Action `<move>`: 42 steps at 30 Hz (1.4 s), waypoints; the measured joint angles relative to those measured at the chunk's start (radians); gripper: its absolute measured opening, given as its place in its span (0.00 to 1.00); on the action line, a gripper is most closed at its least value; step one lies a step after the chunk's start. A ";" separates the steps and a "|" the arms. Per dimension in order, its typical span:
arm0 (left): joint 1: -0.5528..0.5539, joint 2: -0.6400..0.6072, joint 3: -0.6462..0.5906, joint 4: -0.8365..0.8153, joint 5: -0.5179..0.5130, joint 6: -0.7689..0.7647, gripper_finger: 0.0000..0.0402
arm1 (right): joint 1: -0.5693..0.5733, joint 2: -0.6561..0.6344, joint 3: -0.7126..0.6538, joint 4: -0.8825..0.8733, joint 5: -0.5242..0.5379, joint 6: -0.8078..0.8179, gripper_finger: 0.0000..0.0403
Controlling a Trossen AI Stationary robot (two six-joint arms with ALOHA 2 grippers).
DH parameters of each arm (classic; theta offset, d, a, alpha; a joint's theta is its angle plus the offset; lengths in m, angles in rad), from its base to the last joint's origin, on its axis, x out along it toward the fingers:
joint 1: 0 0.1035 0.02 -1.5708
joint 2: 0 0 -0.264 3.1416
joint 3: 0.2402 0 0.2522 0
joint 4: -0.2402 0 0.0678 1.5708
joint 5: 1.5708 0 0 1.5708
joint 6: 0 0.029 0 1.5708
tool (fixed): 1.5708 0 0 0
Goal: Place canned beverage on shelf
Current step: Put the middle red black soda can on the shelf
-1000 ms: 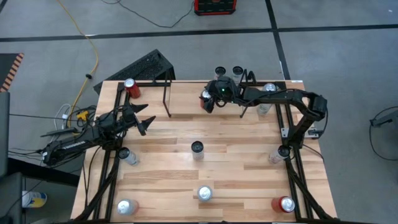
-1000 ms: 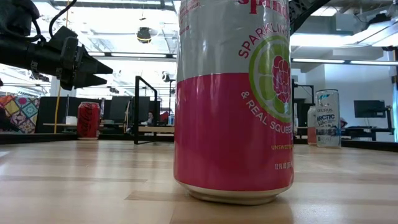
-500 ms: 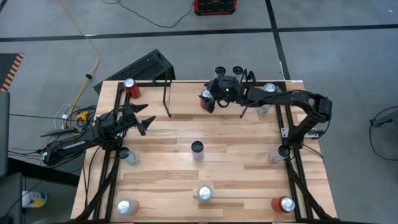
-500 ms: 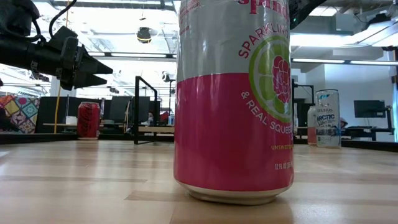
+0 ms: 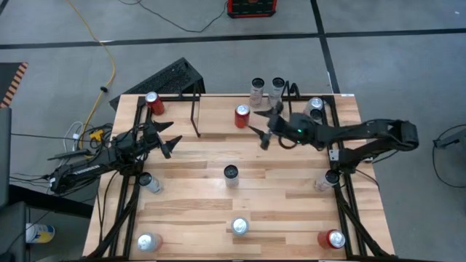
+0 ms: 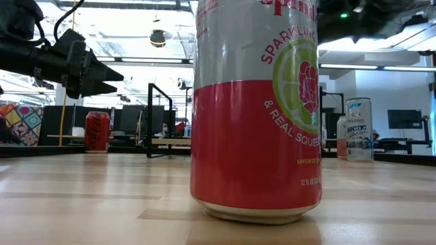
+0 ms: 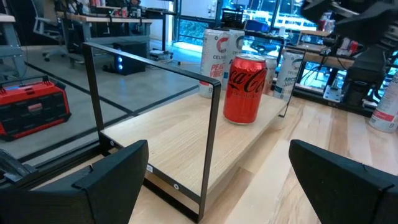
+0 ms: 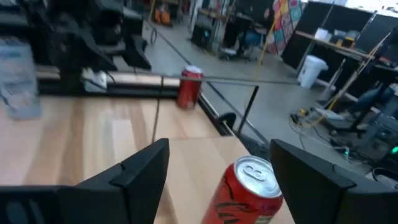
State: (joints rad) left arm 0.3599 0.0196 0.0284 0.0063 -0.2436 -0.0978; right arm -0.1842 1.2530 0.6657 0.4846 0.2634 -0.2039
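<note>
Red cola can [image 5: 242, 116] stands upright on the shelf [image 5: 218, 109] board at the table's far edge, just left of the empty, spread right gripper [image 5: 261, 128]; left gripper [image 5: 169, 140], also spread, waits well apart

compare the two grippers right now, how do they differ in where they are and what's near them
The right gripper hangs at the shelf, close to the red cola can standing on its board; the left gripper waits over the table's left side, away from that can. The right arm reaches in across the back of the table, the left from the left edge. Both are open and hold nothing.
</note>
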 joint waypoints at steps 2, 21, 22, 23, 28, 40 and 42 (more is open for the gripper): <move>0.000 0.000 0.000 0.000 0.000 0.000 0.93 | 0.015 -0.033 -0.036 0.013 0.000 0.017 0.75; 0.000 0.000 0.000 0.000 0.001 0.000 0.93 | 0.133 0.141 0.037 0.021 0.201 0.147 0.75; 0.000 0.000 0.000 0.000 0.001 0.000 0.93 | 0.138 0.150 0.047 0.020 0.226 0.148 0.75; 0.000 0.000 0.000 0.000 0.000 0.000 0.93 | 0.142 0.162 0.056 0.019 0.248 0.151 0.75; 0.000 0.000 0.000 0.000 0.001 0.000 0.93 | 0.160 0.219 0.083 0.018 0.386 0.186 0.75; 0.000 0.000 0.000 0.000 0.001 0.000 0.93 | 0.167 0.242 0.085 -0.070 0.426 0.382 0.75; 0.000 0.000 0.000 0.000 0.001 0.000 0.93 | 0.158 0.242 0.085 -0.084 0.429 0.396 0.75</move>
State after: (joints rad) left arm 0.3599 0.0193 0.0280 0.0059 -0.2428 -0.0978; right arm -0.0262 1.4948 0.7506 0.4006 0.6920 0.1925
